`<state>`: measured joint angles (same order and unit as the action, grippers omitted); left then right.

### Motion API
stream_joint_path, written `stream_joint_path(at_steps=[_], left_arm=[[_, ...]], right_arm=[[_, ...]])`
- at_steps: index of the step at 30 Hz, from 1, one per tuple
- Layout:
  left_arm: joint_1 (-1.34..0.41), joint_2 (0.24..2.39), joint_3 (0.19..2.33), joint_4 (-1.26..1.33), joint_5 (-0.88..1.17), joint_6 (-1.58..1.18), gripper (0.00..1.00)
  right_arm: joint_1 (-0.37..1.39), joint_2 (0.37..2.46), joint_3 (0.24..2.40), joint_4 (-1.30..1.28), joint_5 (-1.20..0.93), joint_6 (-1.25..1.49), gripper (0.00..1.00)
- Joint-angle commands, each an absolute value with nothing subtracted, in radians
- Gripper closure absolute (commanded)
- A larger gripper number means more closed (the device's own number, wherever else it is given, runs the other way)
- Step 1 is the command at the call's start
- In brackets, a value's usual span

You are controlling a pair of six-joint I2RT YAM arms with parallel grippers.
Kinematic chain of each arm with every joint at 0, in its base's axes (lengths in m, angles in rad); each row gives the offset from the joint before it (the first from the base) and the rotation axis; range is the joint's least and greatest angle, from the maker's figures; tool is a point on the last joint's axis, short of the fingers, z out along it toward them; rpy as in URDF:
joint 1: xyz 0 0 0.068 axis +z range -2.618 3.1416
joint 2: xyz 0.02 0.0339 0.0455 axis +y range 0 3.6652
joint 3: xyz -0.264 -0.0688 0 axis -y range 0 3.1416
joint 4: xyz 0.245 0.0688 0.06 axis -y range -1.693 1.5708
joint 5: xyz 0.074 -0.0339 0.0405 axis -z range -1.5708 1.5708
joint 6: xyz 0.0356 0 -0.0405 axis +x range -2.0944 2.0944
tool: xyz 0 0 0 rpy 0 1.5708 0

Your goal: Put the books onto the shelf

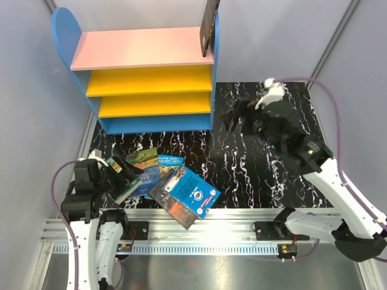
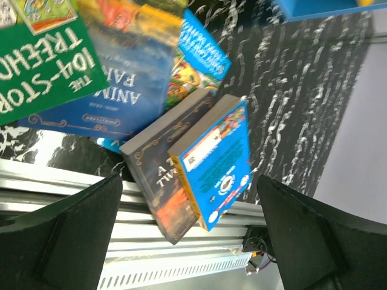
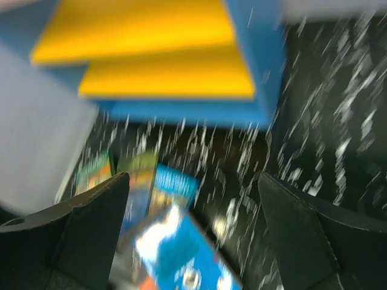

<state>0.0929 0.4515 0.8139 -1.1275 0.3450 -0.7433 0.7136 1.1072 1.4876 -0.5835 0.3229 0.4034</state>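
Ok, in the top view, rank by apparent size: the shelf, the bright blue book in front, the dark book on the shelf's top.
1. Shelf, by far largest.
2. Bright blue book.
3. Dark book: seen nearly edge-on and cut by the frame, so its true size is unsure.

Black desk top with white marble-like veining (image 1: 254, 175), enclosed on the left, rear and right by plain pale grey wall panels (image 1: 30, 109). Slim silver metal struts (image 1: 333, 37) run along the panel joints. A ribbed aluminium rail (image 1: 205, 238) edges the desk's near side. Lighting is even and diffuse, and shadows are soft.
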Motion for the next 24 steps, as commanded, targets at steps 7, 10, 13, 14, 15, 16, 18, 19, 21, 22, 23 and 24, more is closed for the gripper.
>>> stream_joint_path(at_steps=[7, 10, 13, 14, 15, 16, 18, 19, 21, 22, 23, 24], left_arm=[[0.046, 0.440, 0.595, -1.011, 0.356, -0.862, 0.06], [-0.036, 0.451, 0.560, -0.996, 0.336, -0.912, 0.06], [-0.243, 0.557, 0.523, -0.945, 0.261, -1.009, 0.07], [-0.323, 0.583, 0.540, -0.916, 0.215, -1.047, 0.06], [-0.488, 0.656, 0.598, -0.908, 0.107, -1.086, 0.05], [-0.567, 0.699, 0.639, -0.907, 0.054, -1.160, 0.04], [-0.746, 0.809, 0.711, -0.905, -0.047, -1.213, 0.03], [-0.790, 0.918, 0.773, -0.902, -0.064, -1.253, 0.03], [-0.891, 0.998, 0.807, -0.875, -0.103, -1.285, 0.02], [-0.916, 1.031, 0.814, -0.858, -0.110, -1.322, 0.02], [-0.937, 1.070, 0.813, -0.826, -0.118, -1.342, 0.02], [-0.952, 1.086, 0.808, -0.807, -0.138, -1.357, 0.03]], right_arm=[[0.726, 1.069, 1.065, -0.617, -0.296, 0.739, 0.04], [0.727, 1.110, 0.985, -0.601, -0.379, 0.753, 0.03], [0.727, 1.189, 0.933, -0.563, -0.471, 0.749, 0.03], [0.726, 1.221, 0.922, -0.555, -0.488, 0.744, 0.02], [0.727, 1.235, 0.922, -0.549, -0.500, 0.741, 0.02], [0.727, 1.244, 0.919, -0.548, -0.497, 0.742, 0.00], [0.727, 1.271, 0.920, -0.551, -0.468, 0.733, 0.00], [0.727, 1.285, 0.922, -0.549, -0.460, 0.727, 0.00], [0.726, 1.336, 0.922, -0.546, -0.442, 0.715, 0.00], [0.726, 1.354, 0.922, -0.546, -0.430, 0.709, 0.00], [0.726, 1.383, 0.916, -0.535, -0.426, 0.713, 0.00], [0.726, 1.396, 0.911, -0.503, -0.422, 0.710, 0.00]])
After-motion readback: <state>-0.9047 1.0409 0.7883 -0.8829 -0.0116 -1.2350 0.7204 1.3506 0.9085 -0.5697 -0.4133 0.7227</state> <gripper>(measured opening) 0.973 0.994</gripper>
